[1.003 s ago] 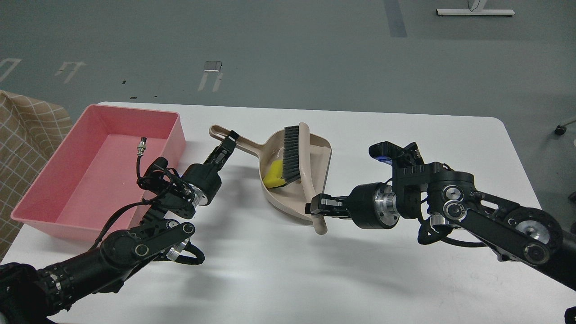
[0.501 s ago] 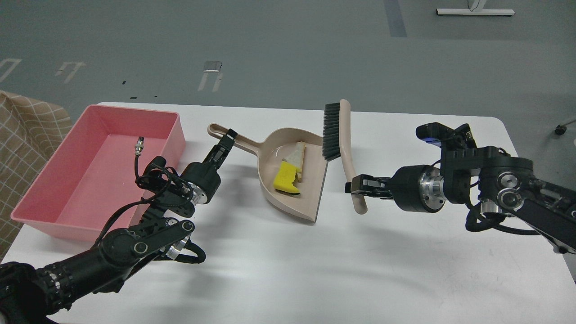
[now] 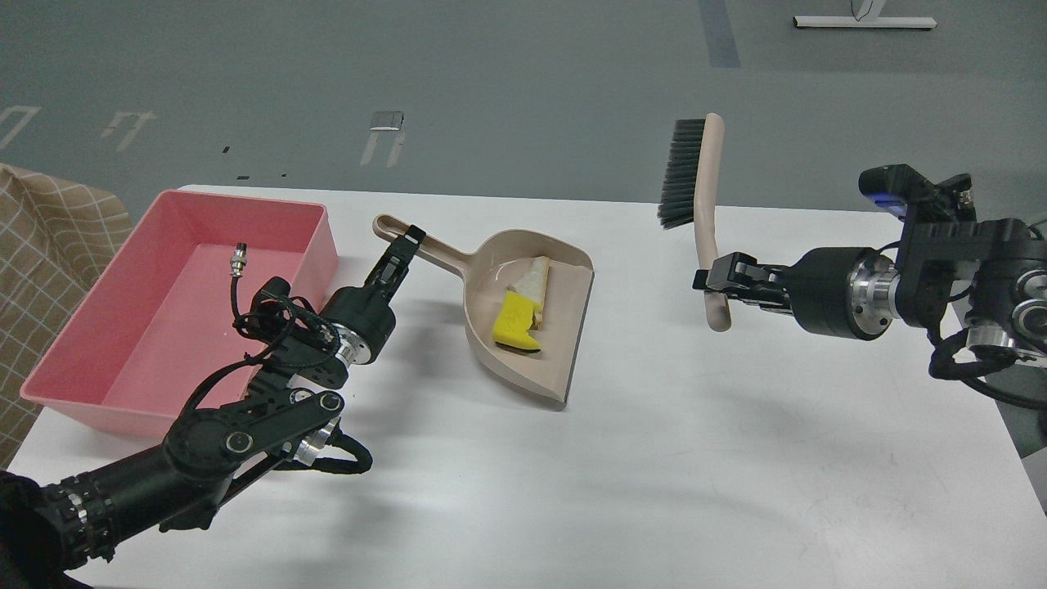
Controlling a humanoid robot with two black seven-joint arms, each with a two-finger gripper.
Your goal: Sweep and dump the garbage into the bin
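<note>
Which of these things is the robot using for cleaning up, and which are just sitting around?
For the job: bread scrap and yellow sponge chunk in the beige dustpan, held by the left gripper; brush in the right gripper; pink bin.

Just around: checked cloth, white frame on the floor.

Garbage (image 3: 523,311) in dustpan (image 3: 564,360); pink bin (image 3: 78,327) left.

A beige dustpan (image 3: 564,327) extends to the right of my left gripper (image 3: 401,249), over the white table (image 3: 572,491). A beige brush (image 3: 707,188) rises nearly upright above my right gripper (image 3: 710,278), dark bristles facing left. Far left of my left gripper hangs a tan checkered cloth (image 3: 49,245). Beyond both lies grey floor (image 3: 491,82).
</note>
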